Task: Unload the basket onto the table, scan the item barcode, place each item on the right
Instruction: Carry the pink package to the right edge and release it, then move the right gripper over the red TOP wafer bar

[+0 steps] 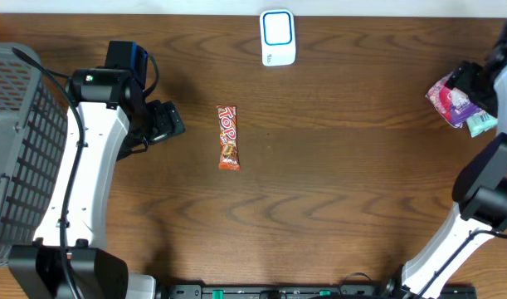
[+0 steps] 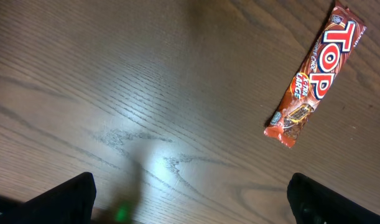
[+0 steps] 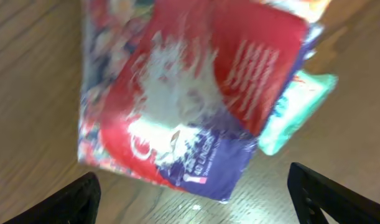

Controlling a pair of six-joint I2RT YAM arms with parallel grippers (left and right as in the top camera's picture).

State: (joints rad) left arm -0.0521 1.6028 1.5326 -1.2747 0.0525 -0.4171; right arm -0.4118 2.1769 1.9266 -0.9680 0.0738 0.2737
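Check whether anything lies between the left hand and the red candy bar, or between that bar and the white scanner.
Nothing visible does. Only bare brown wooden table separates the left hand from the red candy bar, and the bar from the white blue-windowed scanner.

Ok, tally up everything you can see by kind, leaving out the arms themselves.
TOP chocolate bar: 1
Barcode scanner: 1
Mesh basket: 1
Packets in the right-hand pile: 3 that can be told apart, a red-and-purple packet, a teal packet and an orange packet; others may be hidden
Total: 6
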